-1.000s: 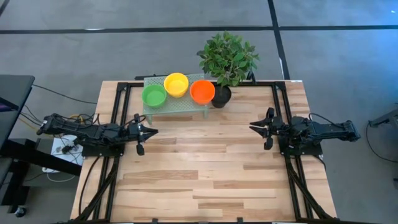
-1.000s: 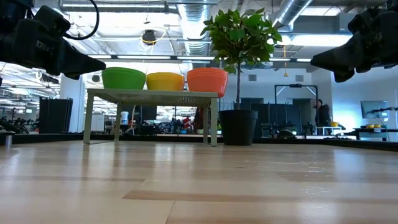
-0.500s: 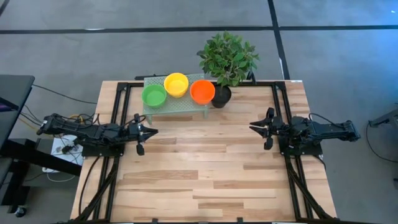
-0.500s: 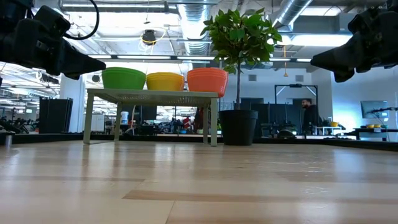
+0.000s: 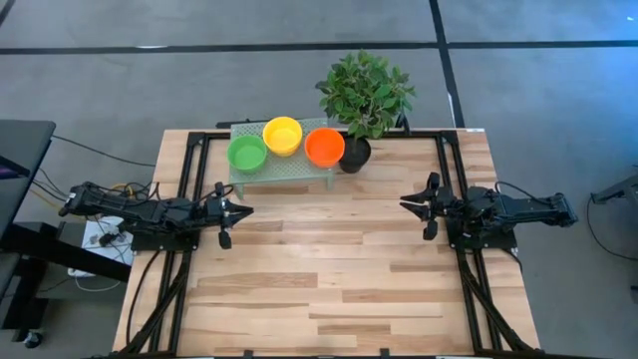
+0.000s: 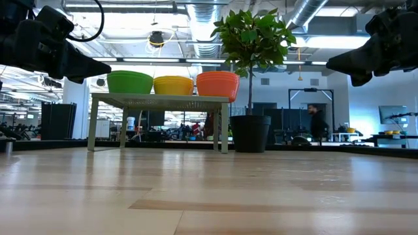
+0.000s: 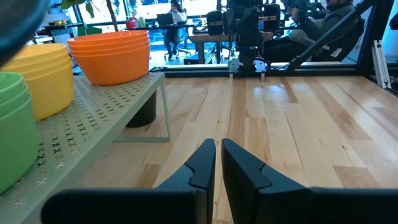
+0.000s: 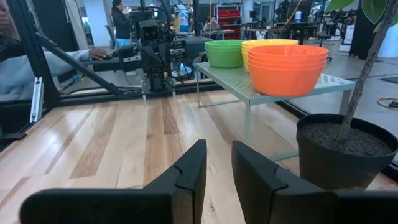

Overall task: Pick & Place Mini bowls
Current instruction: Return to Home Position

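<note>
Last second: nothing moves on the light wooden bench [image 5: 329, 279]; only a person [image 6: 315, 121] crosses the workshop behind. I read the job as finished, arms parked.

Left hand [image 5: 237, 211], mid-left of the high view: all but closed, empty. Right hand [image 5: 411, 205], mid-right: narrowly parted, empty.

Small round plastic bowls sit in a green stack [image 5: 246, 154], yellow stack [image 5: 282, 136] and orange stack [image 5: 324, 148] on the pale perforated shelf [image 5: 289, 170], upper centre, beside a black-potted leafy plant [image 5: 365, 92].
</note>
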